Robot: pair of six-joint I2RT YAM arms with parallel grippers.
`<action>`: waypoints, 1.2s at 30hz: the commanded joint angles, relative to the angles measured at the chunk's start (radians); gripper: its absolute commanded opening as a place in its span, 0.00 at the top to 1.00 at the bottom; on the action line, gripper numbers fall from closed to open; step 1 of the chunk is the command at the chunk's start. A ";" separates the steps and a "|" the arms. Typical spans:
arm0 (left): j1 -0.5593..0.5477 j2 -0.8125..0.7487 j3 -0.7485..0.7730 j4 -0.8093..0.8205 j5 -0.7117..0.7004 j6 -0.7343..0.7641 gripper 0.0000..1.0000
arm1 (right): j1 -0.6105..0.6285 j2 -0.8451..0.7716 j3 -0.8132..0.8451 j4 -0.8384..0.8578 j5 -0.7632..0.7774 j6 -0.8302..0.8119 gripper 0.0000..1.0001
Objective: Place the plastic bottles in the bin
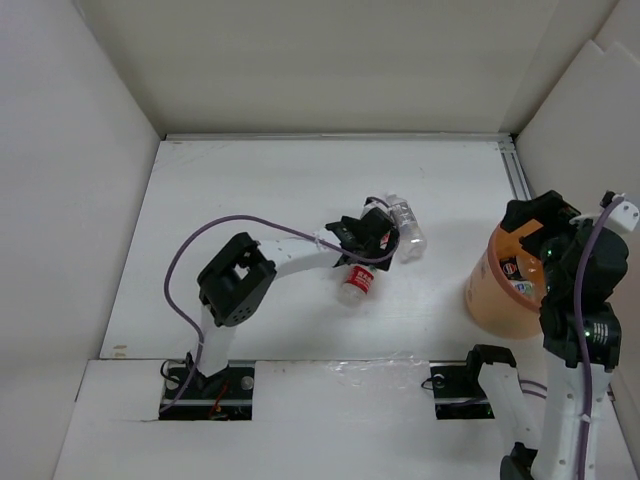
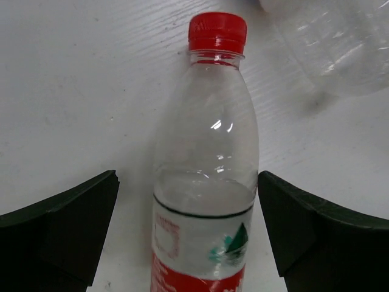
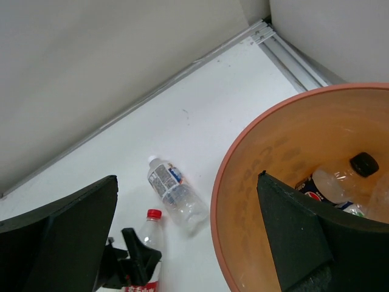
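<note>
A clear bottle with red cap and red label (image 2: 203, 182) lies on the white table between my left gripper's (image 2: 188, 182) open fingers; the right finger is close to it and the left finger stands apart. In the top view this bottle (image 1: 357, 283) sits under the left gripper (image 1: 368, 242). A second clear, pale-labelled bottle (image 1: 405, 226) lies just beyond and also shows in the right wrist view (image 3: 173, 191). The orange bin (image 3: 243, 182) holds a dark-labelled bottle with a black cap (image 3: 340, 182) and others. My right gripper (image 3: 187, 179) is open and empty above the bin (image 1: 490, 290).
White walls enclose the table on the left, back and right. A metal rail (image 1: 518, 175) runs along the far right edge. The bin stands close to the right wall and the right arm's base.
</note>
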State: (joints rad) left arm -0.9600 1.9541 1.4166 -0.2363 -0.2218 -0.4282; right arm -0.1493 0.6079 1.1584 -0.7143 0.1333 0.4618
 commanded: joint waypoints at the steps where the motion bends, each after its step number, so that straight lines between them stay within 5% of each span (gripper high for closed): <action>1: -0.003 0.049 0.047 -0.049 -0.043 -0.034 0.07 | -0.004 -0.019 -0.014 0.076 -0.087 -0.028 0.00; 4: -0.003 0.088 0.056 -0.099 -0.127 -0.081 0.26 | -0.004 -0.019 -0.014 0.085 -0.121 -0.037 0.00; 5: -0.003 0.088 0.039 -0.115 -0.164 -0.128 0.38 | -0.004 -0.019 -0.014 0.094 -0.138 -0.037 0.00; 6: -0.003 0.068 0.025 -0.153 -0.250 -0.162 0.69 | -0.004 -0.010 -0.014 0.095 -0.162 -0.049 0.00; 10: 0.012 -0.054 -0.056 -0.218 -0.352 -0.300 1.00 | -0.004 0.015 -0.078 0.185 -0.397 -0.060 0.00; 15: 0.024 -0.324 -0.122 -0.128 -0.383 -0.291 1.00 | 0.138 0.113 -0.163 0.410 -0.822 -0.051 0.00; 21: 0.076 -0.676 -0.255 0.337 -0.118 -0.114 1.00 | 0.456 0.269 -0.091 0.525 -0.709 -0.095 0.00; 30: 0.099 -0.687 -0.093 0.476 0.154 0.008 1.00 | 0.666 0.486 -0.086 0.924 -0.842 -0.038 0.00; 36: 0.099 -0.678 -0.059 0.505 0.196 0.036 1.00 | 0.761 0.553 -0.049 1.047 -0.844 -0.020 0.00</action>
State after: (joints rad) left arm -0.8520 1.2919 1.3090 0.1890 -0.1078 -0.4198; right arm 0.5709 1.1553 1.0458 0.1509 -0.7025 0.4313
